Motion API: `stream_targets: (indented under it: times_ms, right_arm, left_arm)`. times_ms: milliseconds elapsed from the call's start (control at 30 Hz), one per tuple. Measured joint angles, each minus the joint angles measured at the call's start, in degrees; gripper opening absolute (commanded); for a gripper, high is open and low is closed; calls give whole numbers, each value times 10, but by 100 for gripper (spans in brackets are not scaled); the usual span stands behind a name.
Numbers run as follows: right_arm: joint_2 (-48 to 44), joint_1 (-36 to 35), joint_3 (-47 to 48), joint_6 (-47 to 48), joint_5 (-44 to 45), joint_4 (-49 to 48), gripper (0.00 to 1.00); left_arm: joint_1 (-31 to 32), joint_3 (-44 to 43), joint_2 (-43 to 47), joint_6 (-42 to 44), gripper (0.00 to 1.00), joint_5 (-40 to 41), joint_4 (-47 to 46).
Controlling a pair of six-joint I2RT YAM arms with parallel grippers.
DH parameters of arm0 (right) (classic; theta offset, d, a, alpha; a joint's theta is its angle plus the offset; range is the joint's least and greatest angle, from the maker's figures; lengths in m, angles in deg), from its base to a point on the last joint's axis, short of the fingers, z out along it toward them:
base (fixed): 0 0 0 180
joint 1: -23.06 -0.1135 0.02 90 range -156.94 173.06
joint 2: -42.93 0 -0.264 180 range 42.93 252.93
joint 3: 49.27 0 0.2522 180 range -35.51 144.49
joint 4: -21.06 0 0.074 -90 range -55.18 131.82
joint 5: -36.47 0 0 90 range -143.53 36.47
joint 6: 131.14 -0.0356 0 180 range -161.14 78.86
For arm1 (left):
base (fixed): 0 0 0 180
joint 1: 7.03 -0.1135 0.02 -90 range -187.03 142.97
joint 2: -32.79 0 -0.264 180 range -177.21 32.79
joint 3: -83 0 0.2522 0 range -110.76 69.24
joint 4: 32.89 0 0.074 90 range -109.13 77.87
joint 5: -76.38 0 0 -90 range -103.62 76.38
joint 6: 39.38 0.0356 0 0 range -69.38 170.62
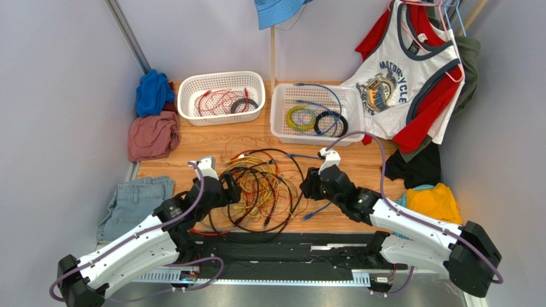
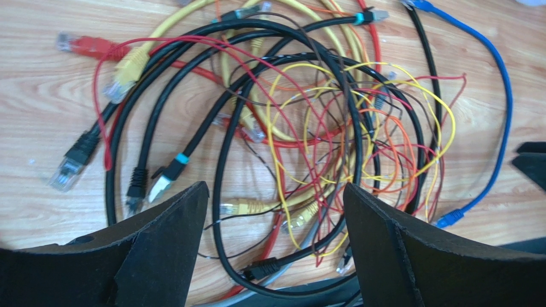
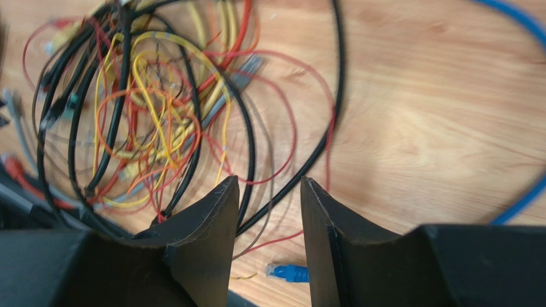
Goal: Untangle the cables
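Cables are one loose heap on the table, right between my two arms, which is why both come at it from the sides. Left gripper hangs over the heap's left edge, fingers spread wide and empty, I'd guess to take in a thick bundle. Right gripper has its fingers partly apart, hovering above a black cable on the outer edge with nothing between them. That one looks easiest to pull free.

left claw spread wide | right claw half parted, seemingly empty
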Motion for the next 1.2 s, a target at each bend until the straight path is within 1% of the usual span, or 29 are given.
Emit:
stream_targets:
  times_ms: [133,267,400,500,600,700,800,867,900,933,967,1000,1033,1067,1100,1133,1200]
  right_arm:
    - [-47,0,-3,-35,85,32,42]
    - [-106,5,-35,-107,153,61,40]
    - [-173,19,-89,-194,180,87,39]
    - [-201,21,-110,-221,184,95,37]
    - [-210,21,-113,-225,183,94,35]
    - [-209,21,-113,-221,174,94,34]
    - [-209,21,-113,-213,158,92,33]
    - [-209,21,-113,-205,147,90,33]
    - [-209,21,-113,-199,141,89,33]
    - [-209,21,-113,-194,135,87,33]
    - [-209,21,-113,-188,130,84,33]
    - [-209,21,-113,-177,121,76,33]
    - [-209,21,-113,-177,120,76,33]
    - [-207,21,-113,-170,114,68,33]
    - [-204,21,-113,-162,110,59,33]
    - [-198,21,-113,-157,105,50,33]
    - [-183,21,-114,-146,97,33,33]
  left_arm:
    - [-8,0,18,-12,86,11,12]
    - [-15,2,43,-18,86,12,12]
    - [-16,9,56,-26,86,12,9]
    - [-18,16,60,-31,81,14,10]
    - [-36,19,67,-37,79,13,10]
    - [-81,20,59,-43,77,2,8]
    - [-147,20,45,-50,76,-17,13]
    - [-192,21,50,-57,75,-30,19]
    - [-216,24,61,-60,73,-37,20]
    - [-235,28,75,-63,67,-46,17]
    - [-250,33,87,-65,65,-54,14]
    - [-260,37,98,-67,64,-64,8]
    - [-266,45,103,-61,63,-91,-19]
    - [-267,47,101,-60,63,-98,-27]
    - [-267,54,92,-56,63,-125,-50]
    - [-267,60,77,-54,65,-148,-72]
    - [-264,65,9,-43,66,-212,-129]
